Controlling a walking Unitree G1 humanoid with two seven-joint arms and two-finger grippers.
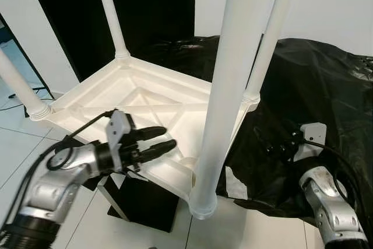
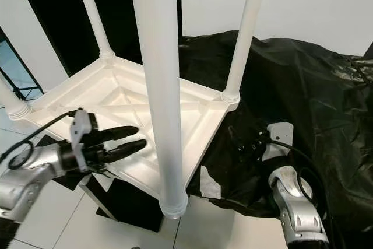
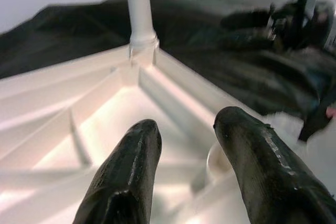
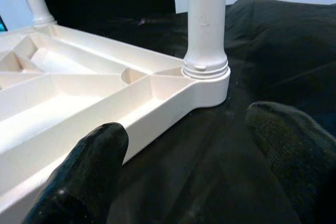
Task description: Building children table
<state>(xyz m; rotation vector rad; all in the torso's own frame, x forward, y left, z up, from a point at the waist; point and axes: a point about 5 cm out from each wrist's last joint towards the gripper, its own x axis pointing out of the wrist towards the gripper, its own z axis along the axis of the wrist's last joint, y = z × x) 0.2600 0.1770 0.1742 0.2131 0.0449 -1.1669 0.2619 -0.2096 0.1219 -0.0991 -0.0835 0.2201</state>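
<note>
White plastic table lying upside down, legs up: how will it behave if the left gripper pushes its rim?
The white plastic table is probably light: hollow ribbed underside. It would likely slide or pivot, since one corner overhangs the black box. The tall legs may make it tippy.

Even, bright indoor light. Glare washes out the white tabletop point(image 1: 145, 100) underside. Left wrist view soft; black sheet point(image 1: 315, 80) shows faint sheen.

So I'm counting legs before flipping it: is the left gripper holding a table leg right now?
No: the left gripper hovers open and empty over the ribbed underside of the white tabletop, gripping no leg.
</note>
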